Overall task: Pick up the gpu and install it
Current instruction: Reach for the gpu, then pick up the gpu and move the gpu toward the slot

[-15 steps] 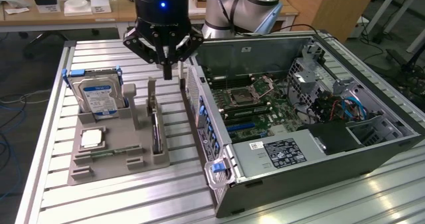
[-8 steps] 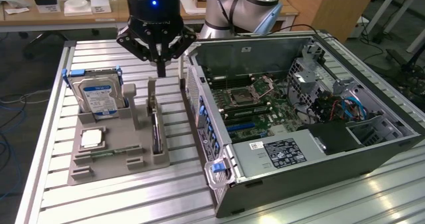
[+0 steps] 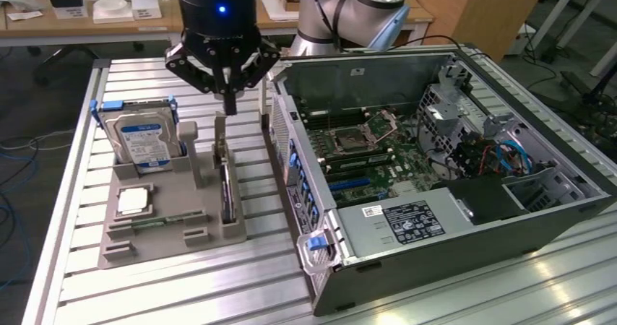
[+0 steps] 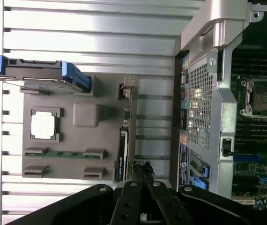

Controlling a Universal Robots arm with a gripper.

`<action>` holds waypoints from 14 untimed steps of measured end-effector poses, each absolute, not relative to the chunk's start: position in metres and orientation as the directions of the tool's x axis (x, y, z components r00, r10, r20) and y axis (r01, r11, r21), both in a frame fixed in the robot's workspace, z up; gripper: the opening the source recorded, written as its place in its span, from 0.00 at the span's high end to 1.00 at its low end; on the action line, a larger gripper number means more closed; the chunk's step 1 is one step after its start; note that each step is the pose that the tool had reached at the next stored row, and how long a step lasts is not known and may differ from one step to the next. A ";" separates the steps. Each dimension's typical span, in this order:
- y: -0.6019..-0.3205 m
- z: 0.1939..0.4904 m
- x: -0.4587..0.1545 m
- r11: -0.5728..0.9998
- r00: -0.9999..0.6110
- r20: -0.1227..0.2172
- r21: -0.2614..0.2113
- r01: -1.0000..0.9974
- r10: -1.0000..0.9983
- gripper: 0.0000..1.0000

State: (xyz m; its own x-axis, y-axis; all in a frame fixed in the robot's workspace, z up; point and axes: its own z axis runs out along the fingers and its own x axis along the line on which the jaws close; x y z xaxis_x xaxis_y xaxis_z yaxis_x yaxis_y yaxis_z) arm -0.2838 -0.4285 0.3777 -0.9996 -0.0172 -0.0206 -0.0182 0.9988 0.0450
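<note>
Pincer (image 3: pixel 230 108), pressed together on nothing, hangs just above the gpu (image 3: pixel 227 188) standing edgewise in a grey holder (image 3: pixel 169 198); lowered so, it would likely jab the card — not straddle it.

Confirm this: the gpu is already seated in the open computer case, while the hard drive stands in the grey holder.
Wrong on the gpu: the exterior view shows it on edge in the grey holder, like the hard drive.
</note>
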 end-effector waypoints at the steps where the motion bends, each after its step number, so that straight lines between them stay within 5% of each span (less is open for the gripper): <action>1: -0.428 0.377 -0.288 0.999 -1.000 -0.020 0.045 -0.018 -0.017 0.89; 14: -0.428 0.375 -0.299 0.999 -1.000 -0.020 0.045 -0.018 -0.017 0.89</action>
